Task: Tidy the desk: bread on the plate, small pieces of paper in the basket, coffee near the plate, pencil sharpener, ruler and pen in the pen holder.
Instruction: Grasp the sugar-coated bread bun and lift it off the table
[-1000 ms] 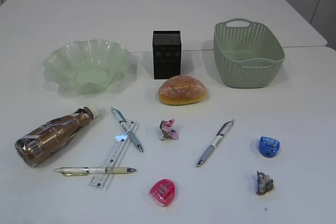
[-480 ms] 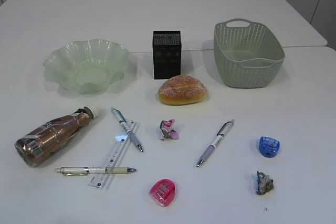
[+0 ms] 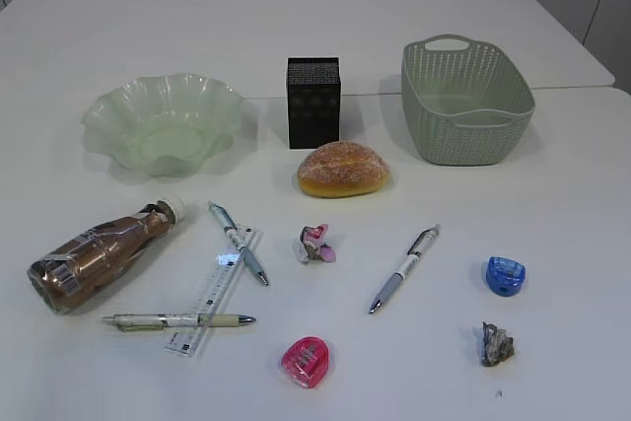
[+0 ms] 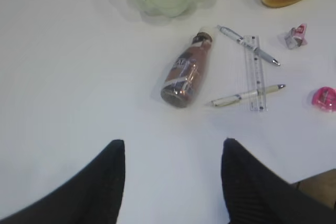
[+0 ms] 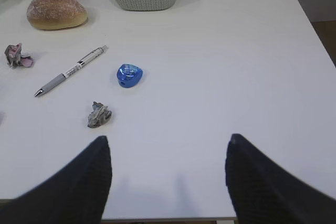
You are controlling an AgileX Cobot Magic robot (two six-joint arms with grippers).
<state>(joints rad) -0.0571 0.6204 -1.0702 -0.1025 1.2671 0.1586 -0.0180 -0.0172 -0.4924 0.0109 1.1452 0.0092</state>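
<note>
Nothing is picked yet; both tools, left tool [image 4: 173,182] and right tool [image 5: 168,179], are spread, empty; bread [image 5: 56,10] ahead of right tool is likely grasped first.

Pink sharpener [image 3: 305,361], blue sharpener [image 3: 504,275]

One white worktop [image 3: 552,194] holds three pens: a silver-blue pen [image 3: 238,243], a cream pen [image 3: 177,320] and a grey-white pen [image 3: 404,269]. Two sharpeners: pink [image 3: 305,361] and blue [image 3: 505,275]. Two crumpled paper scraps: pinkish [image 3: 315,244] and grey [image 3: 495,344]. One each: clear plastic ruler [image 3: 209,295], brown coffee bottle [image 3: 99,254], golden bread roll [image 3: 342,169], pale green glass plate [image 3: 163,123], black square pen holder [image 3: 314,102], green woven basket [image 3: 463,101].
</note>
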